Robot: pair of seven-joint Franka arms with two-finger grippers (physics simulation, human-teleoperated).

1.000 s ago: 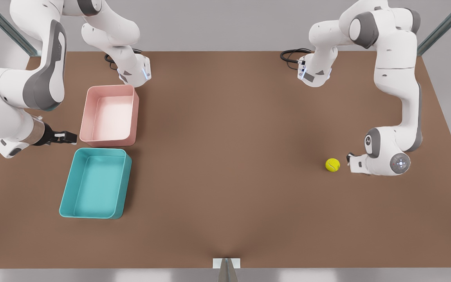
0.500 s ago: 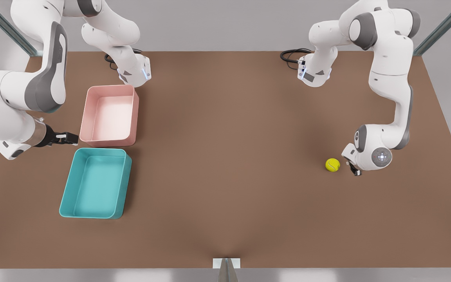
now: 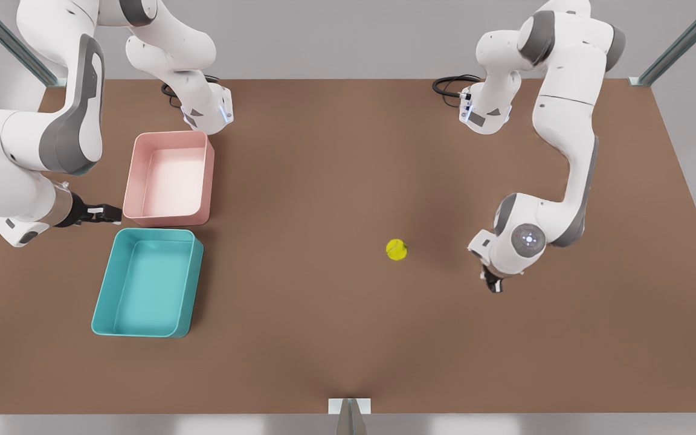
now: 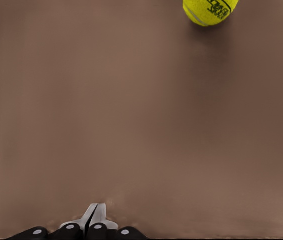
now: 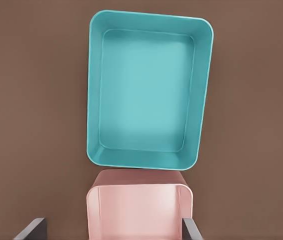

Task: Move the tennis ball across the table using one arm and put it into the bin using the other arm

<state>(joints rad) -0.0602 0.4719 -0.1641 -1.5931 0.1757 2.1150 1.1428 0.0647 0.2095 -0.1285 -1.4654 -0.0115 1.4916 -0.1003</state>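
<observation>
Ball-moving is only partly done, I judge: the tennis ball lies free mid-table, well apart from the bin at the front view's left edge. My left gripper, fingers together, sits near it. My right gripper waits, jaws spread, beside the pink tray.

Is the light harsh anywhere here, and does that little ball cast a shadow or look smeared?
Front view: soft, even light, no glare on the table; the tennis ball looks crisp, with only a faint shadow. Left wrist view: a soft dark patch lies right beside the ball, whose printed lettering shows. Right wrist view: the bin shows gentle shading.
</observation>
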